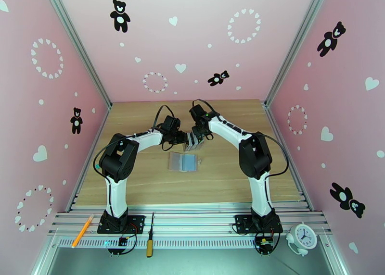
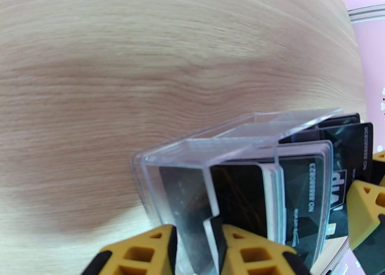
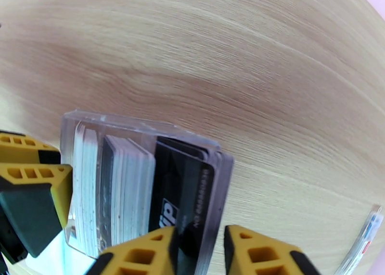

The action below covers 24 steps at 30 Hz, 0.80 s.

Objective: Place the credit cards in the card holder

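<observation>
A clear rack [image 1: 192, 141] of upright cards stands mid-table between both arms. My left gripper [image 1: 184, 137] is shut on the rack's near wall [image 2: 211, 208], a yellow finger [image 2: 149, 252] on each side. Black credit cards [image 2: 308, 184] with white print stand packed in the rack [image 3: 144, 127]. My right gripper [image 3: 199, 240] is open around the outermost black credit card [image 3: 180, 194] and the rack's clear end wall. The card holder [image 1: 183, 162] lies open and flat just in front of the rack, bluish-grey sleeves up.
An orange pencil [image 1: 83, 231], a screwdriver [image 1: 150, 241] and a small white clock [image 1: 303, 235] lie on the metal rail by the arm bases. Pink walls close in the wooden table [image 1: 144, 184] on three sides.
</observation>
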Tool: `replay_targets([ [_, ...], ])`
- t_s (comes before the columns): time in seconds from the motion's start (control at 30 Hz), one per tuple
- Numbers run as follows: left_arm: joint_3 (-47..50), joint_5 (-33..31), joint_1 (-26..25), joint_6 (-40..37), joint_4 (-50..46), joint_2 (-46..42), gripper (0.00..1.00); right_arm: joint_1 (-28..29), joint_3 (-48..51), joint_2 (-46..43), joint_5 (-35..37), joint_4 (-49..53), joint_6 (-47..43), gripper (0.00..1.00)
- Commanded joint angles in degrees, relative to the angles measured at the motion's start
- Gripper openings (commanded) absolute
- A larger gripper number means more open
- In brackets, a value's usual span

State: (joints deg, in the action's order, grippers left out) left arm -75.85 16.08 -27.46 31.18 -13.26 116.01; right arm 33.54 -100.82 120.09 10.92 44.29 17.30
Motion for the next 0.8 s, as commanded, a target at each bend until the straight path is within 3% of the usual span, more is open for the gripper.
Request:
replay_targets([
  [0.0, -0.30, 0.16, 0.21, 0.30, -0.76, 1.42, 0.31, -0.02, -0.74, -1.89, 1.60, 1.78, -0.42, 0.24],
  [0.77, -0.23, 0.34, 0.13, 0.55, -0.63, 1.49, 0.30, 2.10, -2.80, -2.14, 6.49, 4.04, -1.52, 0.16],
])
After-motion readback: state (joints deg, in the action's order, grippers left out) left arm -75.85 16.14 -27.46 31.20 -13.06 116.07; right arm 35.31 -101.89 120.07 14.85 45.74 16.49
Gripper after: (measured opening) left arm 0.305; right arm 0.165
